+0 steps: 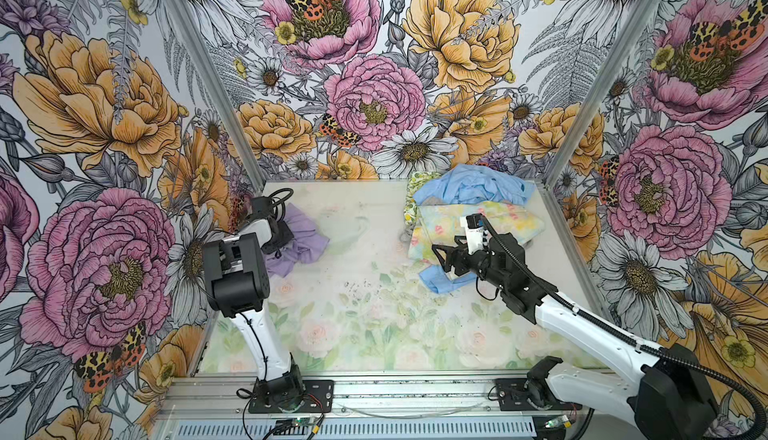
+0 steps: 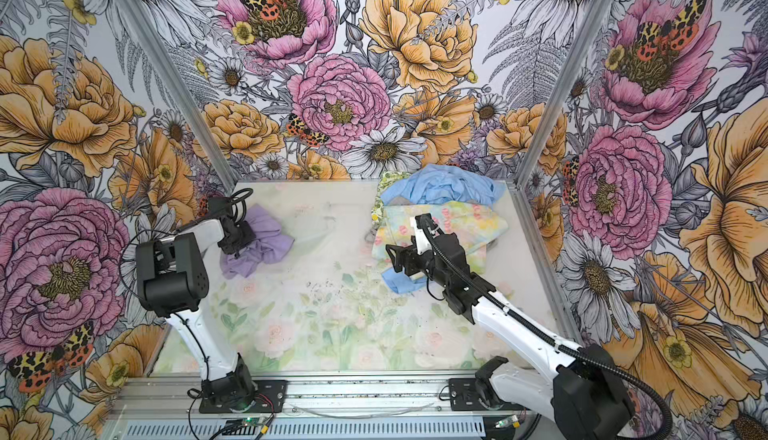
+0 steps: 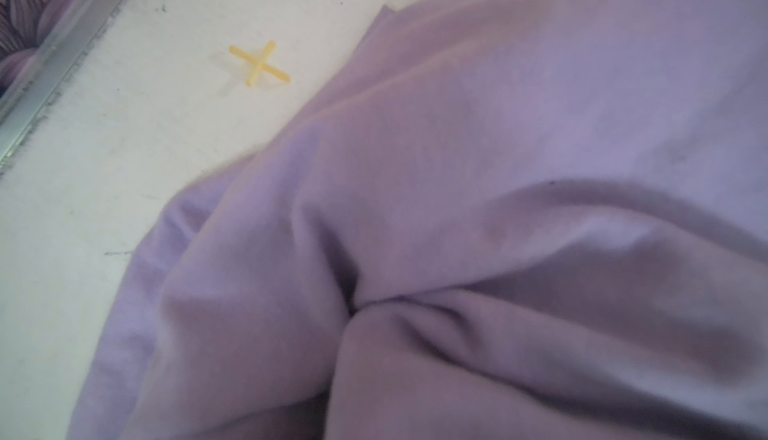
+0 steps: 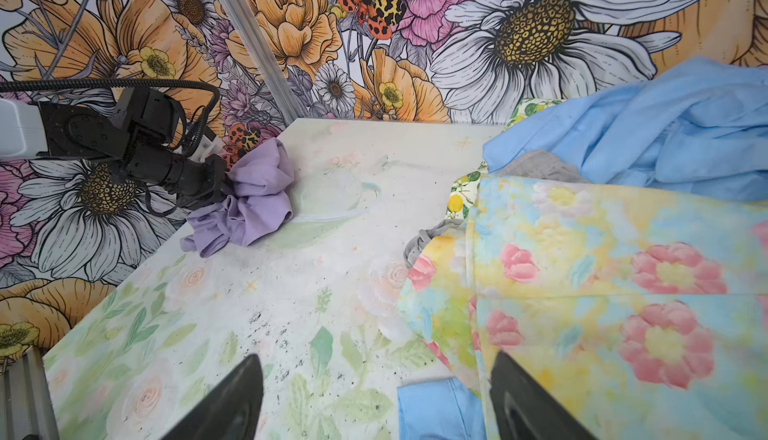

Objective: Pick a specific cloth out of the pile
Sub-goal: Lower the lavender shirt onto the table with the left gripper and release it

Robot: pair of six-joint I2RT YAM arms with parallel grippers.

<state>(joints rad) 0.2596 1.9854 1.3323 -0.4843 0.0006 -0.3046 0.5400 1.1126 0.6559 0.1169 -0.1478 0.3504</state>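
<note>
Left gripper: jaws fully closed on a gathered fold of the cloth, the plain lilac garment. The fabric bunches at the fingertips and spreads outward ahead of the jaws, with its lower folds lying on the table. In the left wrist view the cloth fills most of the frame directly in front of the jaws, and a small yellow cross mark on the table lies just beyond its edge. Right gripper: jaws spread wide, holding nothing. One finger hangs over the bare table and the other over the edge of the pastel floral cloth; a strip of the light blue garment lies below the gap between them. The pile extends ahead of the right jaws, well apart from the lilac cloth, which lies across the table from it at the left jaws.
</note>
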